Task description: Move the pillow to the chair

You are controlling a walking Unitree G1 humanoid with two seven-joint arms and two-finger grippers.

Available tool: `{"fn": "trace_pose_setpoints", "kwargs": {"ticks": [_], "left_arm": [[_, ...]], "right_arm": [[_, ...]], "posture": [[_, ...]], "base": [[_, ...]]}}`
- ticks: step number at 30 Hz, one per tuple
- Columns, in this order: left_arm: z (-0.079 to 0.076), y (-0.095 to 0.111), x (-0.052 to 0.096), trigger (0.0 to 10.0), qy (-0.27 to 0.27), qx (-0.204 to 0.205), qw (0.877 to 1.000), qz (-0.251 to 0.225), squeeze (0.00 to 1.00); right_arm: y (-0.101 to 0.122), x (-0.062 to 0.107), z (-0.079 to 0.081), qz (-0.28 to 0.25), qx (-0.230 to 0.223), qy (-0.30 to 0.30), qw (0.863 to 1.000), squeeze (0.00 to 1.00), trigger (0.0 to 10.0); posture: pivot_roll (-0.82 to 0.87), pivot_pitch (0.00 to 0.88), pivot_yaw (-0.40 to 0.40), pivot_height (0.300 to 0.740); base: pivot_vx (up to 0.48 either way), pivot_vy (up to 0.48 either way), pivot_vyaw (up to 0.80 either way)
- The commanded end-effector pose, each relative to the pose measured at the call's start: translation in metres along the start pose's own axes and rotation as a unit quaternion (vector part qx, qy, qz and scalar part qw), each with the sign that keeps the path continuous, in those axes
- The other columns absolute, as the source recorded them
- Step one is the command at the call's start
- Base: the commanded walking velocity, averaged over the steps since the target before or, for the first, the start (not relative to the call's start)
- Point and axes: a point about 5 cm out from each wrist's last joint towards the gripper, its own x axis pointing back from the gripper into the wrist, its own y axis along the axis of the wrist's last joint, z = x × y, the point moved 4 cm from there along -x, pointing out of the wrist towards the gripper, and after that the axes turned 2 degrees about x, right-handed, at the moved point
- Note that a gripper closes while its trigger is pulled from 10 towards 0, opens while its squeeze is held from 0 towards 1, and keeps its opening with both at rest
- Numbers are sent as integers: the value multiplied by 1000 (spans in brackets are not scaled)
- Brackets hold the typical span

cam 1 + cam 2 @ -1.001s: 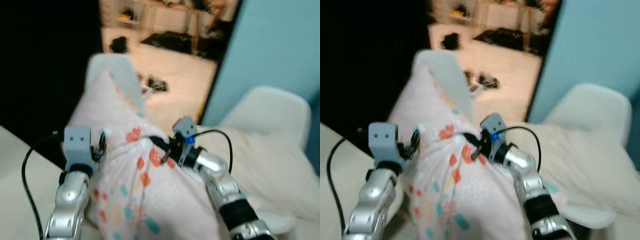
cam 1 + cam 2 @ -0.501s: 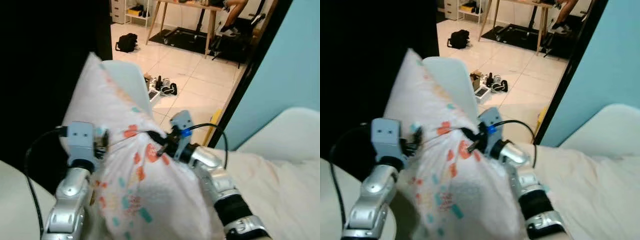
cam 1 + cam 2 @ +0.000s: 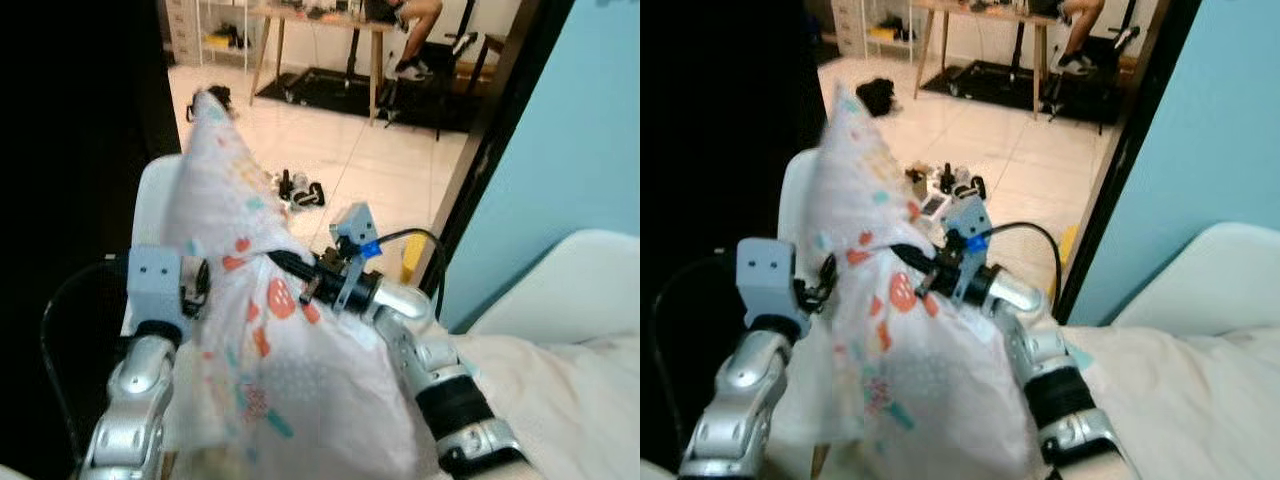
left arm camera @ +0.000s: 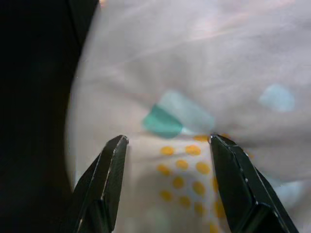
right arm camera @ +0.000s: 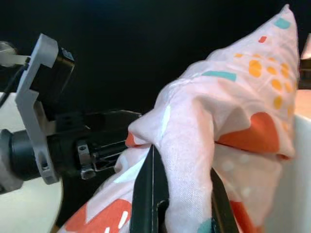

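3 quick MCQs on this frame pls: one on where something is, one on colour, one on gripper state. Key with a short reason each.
1. Where is the pillow?
A. Lying flat on the bed
B. Held up between the two grippers
C. On the tiled floor

2. What colour is the wall on the robot's right?
A. Light blue
B. Yellow
C. Red

3. What is the right gripper doing?
A. Hanging open, away from everything
B. Shut on a fold of the pillow
C. Holding a cable

Answers:
1. B: the pillow stands upright with the left gripper on one side and the right gripper on the other, in front of the white chair.
2. A: the wall beside the doorway is light blue.
3. B: in the right wrist view the fingers pinch bunched fabric.
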Motion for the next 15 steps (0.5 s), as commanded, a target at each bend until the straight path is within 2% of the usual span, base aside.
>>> {"fn": "trace_pose_setpoints", "kwargs": {"ticks": [1,2,5,6,8,12,15], "left_arm": [[5,-2,3,10000,9,-9,1000,5,0],[4,1,3,10000,11,-9,1000,2,0],[4,1,3,10000,16,-9,1000,2,0],[3,1,2,10000,20,-7,1000,4,0],[3,1,2,10000,20,-6,1000,5,0],[-3,1,1,10000,6,-1,1000,4,0],[-5,2,1,10000,1,2,1000,4,0]], "right_arm": [[31,-17,13,-54,23,48,997,0,10000],[37,-21,18,-64,19,70,995,0,10000],[37,-24,15,-61,21,59,996,0,10000],[36,-28,5,-53,27,28,998,0,10000],[36,-29,1,-51,28,13,998,0,10000],[34,-34,-28,-17,48,-88,995,0,10000],[32,-34,-37,-6,43,-119,992,0,10000]], "posture": [[1,0,-72,740],[3,0,-73,740],[5,0,-75,740],[3,0,-75,740],[3,0,-75,740],[4,0,-73,740],[5,0,-73,740]], "base": [[401,0,781],[386,0,781],[326,0,790],[0,0,0],[0,0,0],[0,0,0],[0,0,0]]}}
